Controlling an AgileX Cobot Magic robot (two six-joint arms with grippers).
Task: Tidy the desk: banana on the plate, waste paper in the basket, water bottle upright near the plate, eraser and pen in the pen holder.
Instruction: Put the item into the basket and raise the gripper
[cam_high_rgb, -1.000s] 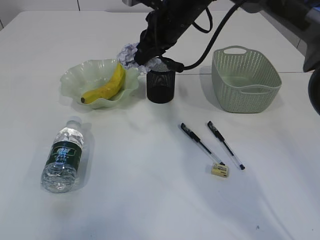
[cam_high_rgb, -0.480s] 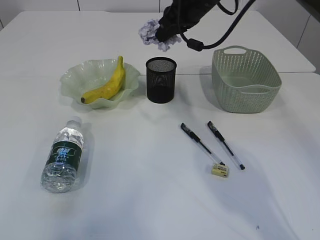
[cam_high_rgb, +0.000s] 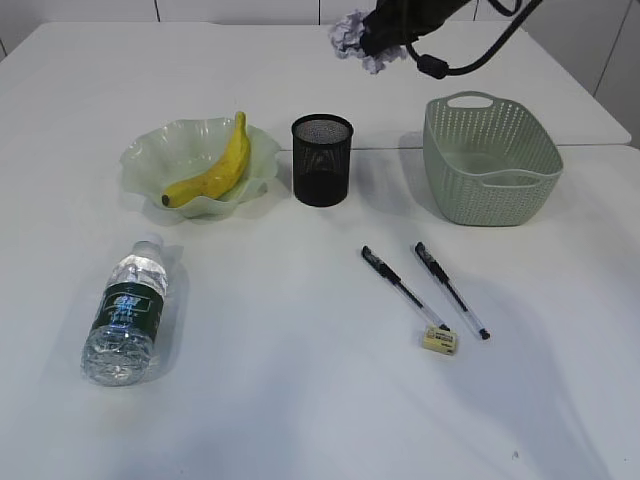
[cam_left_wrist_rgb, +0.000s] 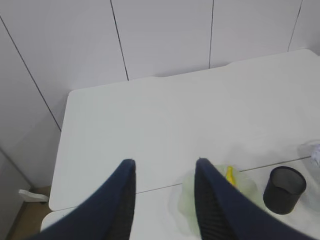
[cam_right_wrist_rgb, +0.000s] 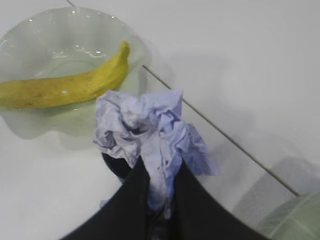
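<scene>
My right gripper (cam_high_rgb: 378, 42) is shut on the crumpled waste paper (cam_high_rgb: 353, 33) and holds it high above the table, behind the black mesh pen holder (cam_high_rgb: 321, 160) and left of the green basket (cam_high_rgb: 489, 160); the paper is in the middle of the right wrist view (cam_right_wrist_rgb: 150, 132). The banana (cam_high_rgb: 212, 172) lies on the pale green plate (cam_high_rgb: 150, 150). The water bottle (cam_high_rgb: 126, 311) lies on its side at front left. Two pens (cam_high_rgb: 402, 287) (cam_high_rgb: 451, 290) and an eraser (cam_high_rgb: 440, 340) lie at front right. My left gripper (cam_left_wrist_rgb: 164, 170) is open, empty, high above the table.
A seam between two tabletops runs behind the plate and pen holder. The basket (cam_right_wrist_rgb: 300, 220) edges into the right wrist view's lower right corner. The left wrist view shows the plate (cam_left_wrist_rgb: 250, 186) and pen holder (cam_left_wrist_rgb: 284, 189) far below.
My right gripper has lifted the waste paper from behind the plate and carried it up and to the right, toward the basket side. Nothing else on the table has moved.
</scene>
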